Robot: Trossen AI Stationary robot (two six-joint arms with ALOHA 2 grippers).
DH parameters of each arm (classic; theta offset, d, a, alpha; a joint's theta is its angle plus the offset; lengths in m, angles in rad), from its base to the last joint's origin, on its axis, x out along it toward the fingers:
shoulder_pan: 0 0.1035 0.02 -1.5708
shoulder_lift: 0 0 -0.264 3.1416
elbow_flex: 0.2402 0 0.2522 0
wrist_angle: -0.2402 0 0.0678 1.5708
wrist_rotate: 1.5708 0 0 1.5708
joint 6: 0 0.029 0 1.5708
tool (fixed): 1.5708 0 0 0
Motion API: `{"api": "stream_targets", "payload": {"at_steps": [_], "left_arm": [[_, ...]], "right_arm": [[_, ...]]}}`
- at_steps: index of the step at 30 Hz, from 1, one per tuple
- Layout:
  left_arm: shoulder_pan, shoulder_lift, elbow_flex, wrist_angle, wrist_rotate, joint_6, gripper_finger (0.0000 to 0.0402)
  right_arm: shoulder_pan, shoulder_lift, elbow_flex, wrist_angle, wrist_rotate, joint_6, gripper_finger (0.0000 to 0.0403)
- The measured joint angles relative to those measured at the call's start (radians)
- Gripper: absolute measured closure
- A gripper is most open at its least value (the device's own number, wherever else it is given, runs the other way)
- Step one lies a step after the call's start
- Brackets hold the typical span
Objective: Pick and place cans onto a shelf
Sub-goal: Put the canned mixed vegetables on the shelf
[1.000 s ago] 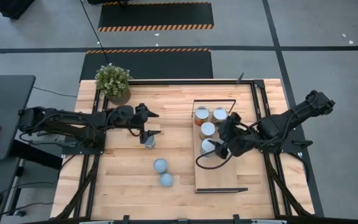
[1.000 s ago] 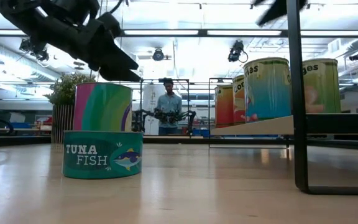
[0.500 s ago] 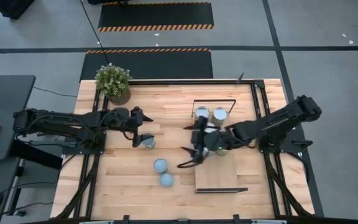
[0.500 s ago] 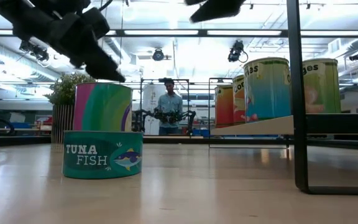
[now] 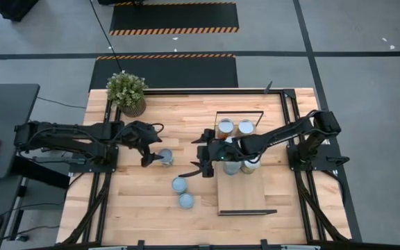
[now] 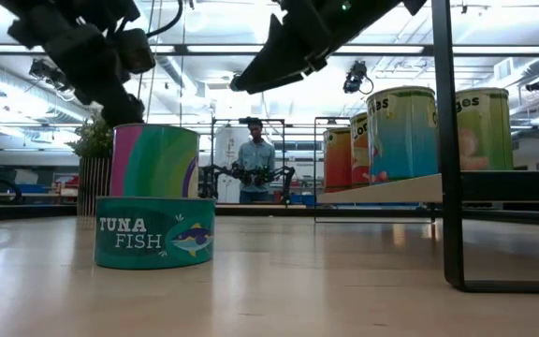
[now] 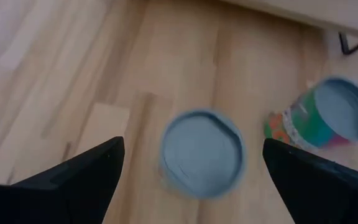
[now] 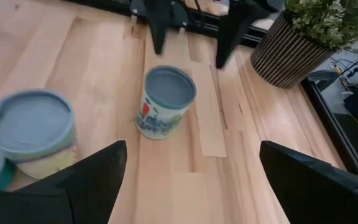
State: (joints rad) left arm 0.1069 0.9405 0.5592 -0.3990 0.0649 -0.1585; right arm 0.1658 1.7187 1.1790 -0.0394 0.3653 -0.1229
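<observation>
Three cans stand on the table: one (image 5: 165, 158) in front of my left gripper, and two nearer ones (image 5: 179, 184) (image 5: 186, 201). Several more cans (image 5: 225, 127) (image 5: 245, 127) stand on the light-wood shelf (image 5: 242, 198); in the low view they show on its board (image 6: 400, 131). My left gripper (image 5: 153, 147) is open, just left of the first can, which shows between its fingers in the left wrist view (image 7: 202, 152). My right gripper (image 5: 196, 156) is open, off the shelf's left edge. It faces that same can (image 8: 166, 102).
A potted plant (image 5: 127, 94) stands at the table's far left corner. The shelf's black frame (image 6: 447, 140) rises at its ends. In the low view a teal tuna can (image 6: 154, 231) stands in front of a taller pink and green can (image 6: 157, 159). A person stands in the room beyond.
My right gripper has gone from over the shelf toward the table's left, past the shelf's edge, and now hangs between the shelf and the loose cans. My left gripper has drawn back a little toward the table's left, away from the can in front of it.
</observation>
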Motion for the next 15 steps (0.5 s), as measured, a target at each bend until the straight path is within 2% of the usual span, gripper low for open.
{"api": "stream_targets", "payload": {"at_steps": [3,7,15], "left_arm": [[0.0,0.001,0.047,-0.13,0.011,-0.007,0.0012],[0.0,0.002,0.057,-0.216,0.011,-0.014,0.0012],[-0.022,0.052,0.054,-0.251,-0.011,-0.035,0.0012]], "right_arm": [[-0.018,0.0,0.0,0.005,-0.031,-0.004,0.0027],[-0.033,0.0,0.0,0.009,-0.077,-0.004,0.0027],[-0.033,0.0,0.0,0.008,-0.08,-0.009,0.0027]]}}
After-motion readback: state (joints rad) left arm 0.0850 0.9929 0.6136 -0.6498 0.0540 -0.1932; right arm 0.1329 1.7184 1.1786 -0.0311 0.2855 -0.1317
